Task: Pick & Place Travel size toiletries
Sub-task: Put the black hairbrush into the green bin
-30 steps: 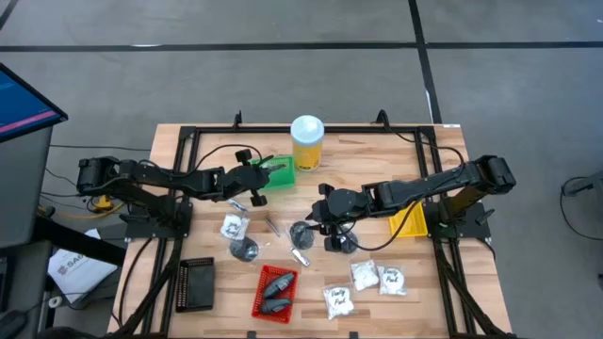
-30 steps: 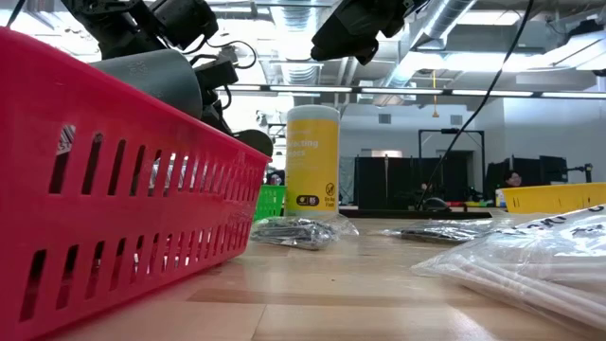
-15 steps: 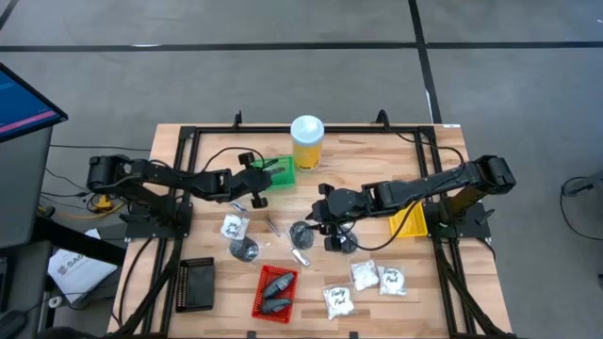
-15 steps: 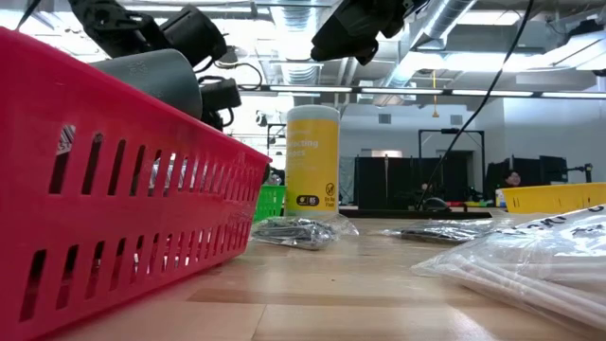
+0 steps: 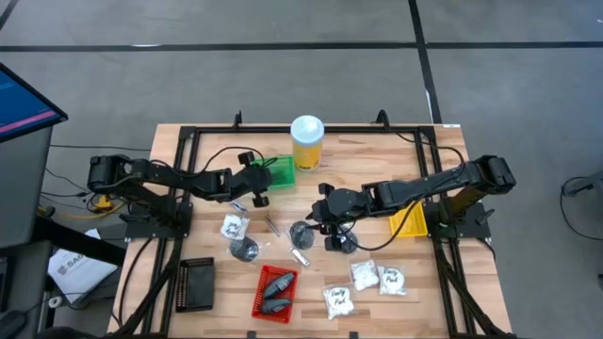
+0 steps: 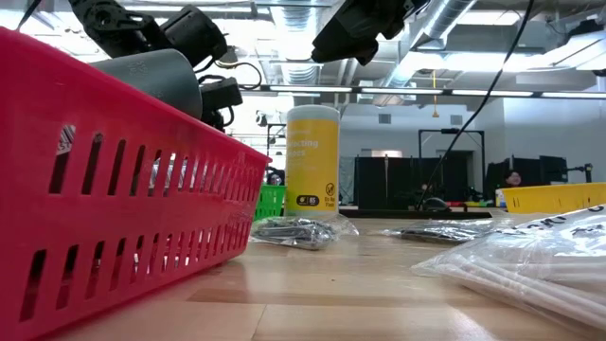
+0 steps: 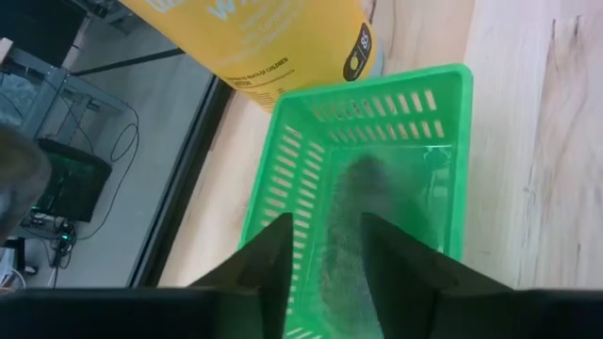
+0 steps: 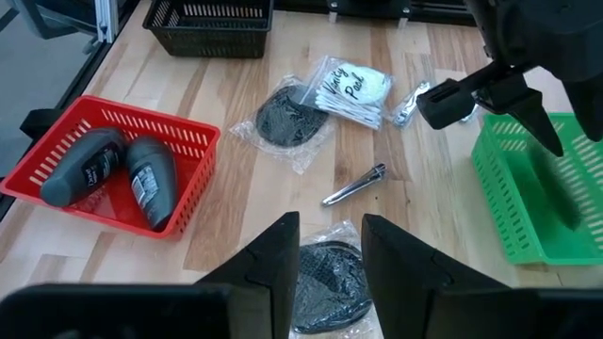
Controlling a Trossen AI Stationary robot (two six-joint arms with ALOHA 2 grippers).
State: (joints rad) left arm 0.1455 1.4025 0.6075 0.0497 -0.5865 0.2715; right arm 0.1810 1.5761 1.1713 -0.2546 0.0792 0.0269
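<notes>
1. Green tray [image 7: 377, 188]: left gripper [image 7: 325, 254] hangs over it, fingers spread, nothing between them.
2. Red tray [image 8: 113, 160]: two dark bottles [image 8: 113, 174] inside.
3. Right gripper [image 8: 330, 254]: fingers apart above a bagged dark puck [image 8: 330, 278], not gripping.
4. White sachets [image 5: 363, 280] loose on the table [image 5: 433, 292].

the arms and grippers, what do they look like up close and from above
Both arms are dark, slim and jointed, with chunky black housings at shoulder and wrist. Loose black cables loop beside each wrist. The left gripper and right gripper each end in two flat, tapered black fingers, matte, with no visible markings. The left arm's base shows a small orange patch.
</notes>
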